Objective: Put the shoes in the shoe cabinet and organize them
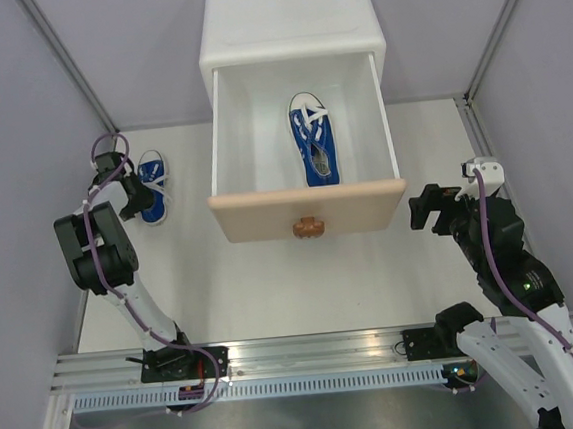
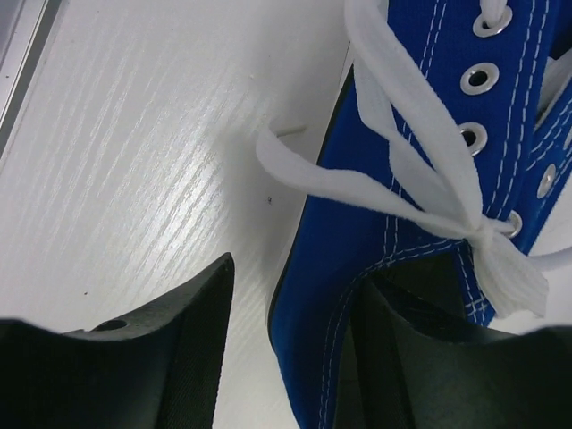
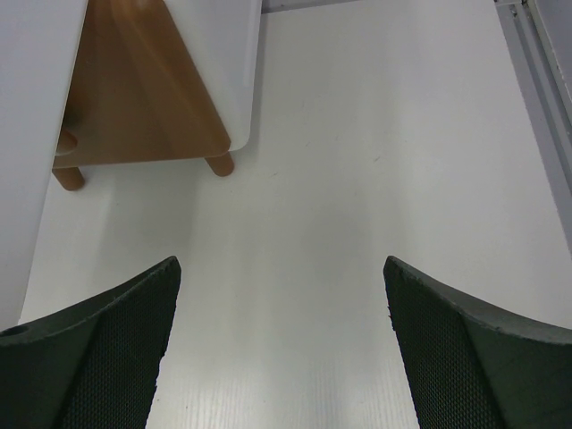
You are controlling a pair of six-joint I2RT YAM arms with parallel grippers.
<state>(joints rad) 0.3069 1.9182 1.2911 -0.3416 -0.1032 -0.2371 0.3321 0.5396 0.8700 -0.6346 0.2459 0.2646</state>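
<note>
The shoe cabinet (image 1: pixel 289 13) is found at the far middle of the counter (image 1: pixel 274 296), with its upper drawer (image 1: pixel 257 217) pulled out toward the arms; the beige front and its bear-face knob (image 1: pixel 309 227) are seen from above. One blue shoe (image 1: pixel 314 140) is recorded lying inside the drawer, right of its middle, laces up, its length running front to back. A second blue shoe (image 1: pixel 153 182) is located on the counter left of the drawer, well apart from the cabinet. The left end effector (image 2: pixel 295 295) is lowered over this shoe, its jaws partly spread and set astride the shoe's side wall: one finger (image 2: pixel 170 349) is placed outside, with a gap to the sole visible, and the other is placed inside the shoe's opening, beside the knotted white lace (image 2: pixel 420 192). No firm pinch is shown. The right end effector (image 3: pixel 281 268) is held above bare counter right of the drawer front, jaws spread wide with nothing between them; the cabinet's brown lower drawer front (image 3: pixel 134 98) and a foot (image 3: pixel 221 164) are seen ahead of it
</note>
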